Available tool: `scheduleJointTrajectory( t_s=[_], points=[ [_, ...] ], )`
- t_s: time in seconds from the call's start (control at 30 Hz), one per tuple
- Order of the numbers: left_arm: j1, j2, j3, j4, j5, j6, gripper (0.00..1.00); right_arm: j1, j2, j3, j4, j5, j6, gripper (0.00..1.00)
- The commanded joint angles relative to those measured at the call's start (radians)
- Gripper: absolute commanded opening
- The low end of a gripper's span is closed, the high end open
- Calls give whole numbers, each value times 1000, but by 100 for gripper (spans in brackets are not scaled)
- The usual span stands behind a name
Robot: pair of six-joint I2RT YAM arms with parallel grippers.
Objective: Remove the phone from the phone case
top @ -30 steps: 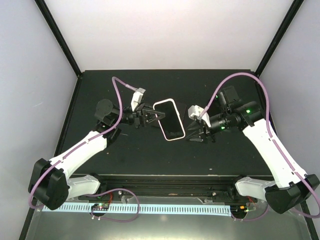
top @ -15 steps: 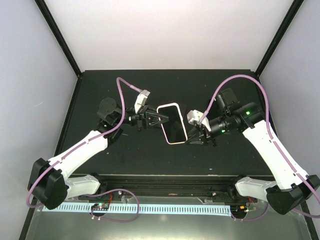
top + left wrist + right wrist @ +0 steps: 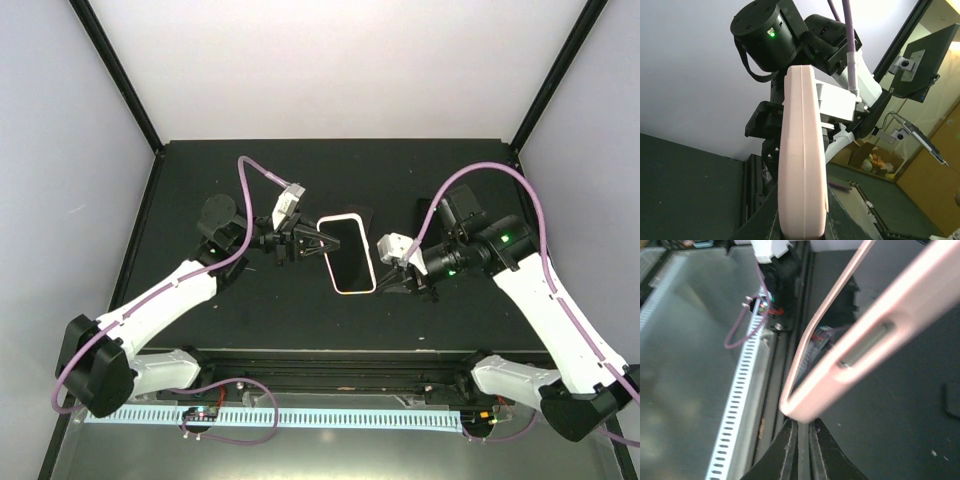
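Note:
The phone in its pink case [image 3: 347, 253] is held above the black table [image 3: 250, 180], screen up, between my two grippers. My left gripper [image 3: 318, 243] is shut on the case's left long edge. In the left wrist view the pink case [image 3: 802, 155] stands edge-on between its fingers, which clamp its lower end [image 3: 802, 230]. My right gripper [image 3: 384, 270] is at the case's near right corner. In the right wrist view its fingers [image 3: 801, 432] are nearly together, and the pink case corner [image 3: 875, 340] sits right against their tips.
A white perforated rail [image 3: 300, 417] and black bars run along the table's near edge, also seen in the right wrist view [image 3: 735, 410]. Black frame posts stand at the back corners [image 3: 130, 90]. The right arm [image 3: 790, 35] looms behind the case in the left wrist view.
The phone has moved right and slightly nearer with my left gripper and turned straighter. My right gripper has shifted down along the case's right edge to its near corner.

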Motion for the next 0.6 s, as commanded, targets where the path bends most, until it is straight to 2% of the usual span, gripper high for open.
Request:
scheduleJointTrajectory(
  t_s=[0.0, 0.23, 0.3, 0.33, 0.4, 0.47, 0.57],
  points=[
    [-21, -12, 64, 40, 54, -22, 2, 0, -18, -27, 90, 158, -27, 1],
    [-31, 3, 69, 45, 56, -33, 2, -2, 50, -12, 94, 271, -83, 2],
    [-31, -1, 66, 42, 52, -23, 2, -2, 57, 2, 55, 212, -103, 13],
    [-32, -4, 66, 33, 48, -15, 1, -2, 56, 5, 33, 173, -112, 26],
    [-32, -8, 69, 2, 36, 13, 1, -2, 46, 0, 2, 112, -97, 42],
    [-31, -16, 70, -42, 5, 67, 2, -2, 17, -26, 5, 55, -41, 47],
    [-24, -38, 82, -219, -132, 205, 2, 2, -42, -96, 57, -27, 60, 52]
  ],
)
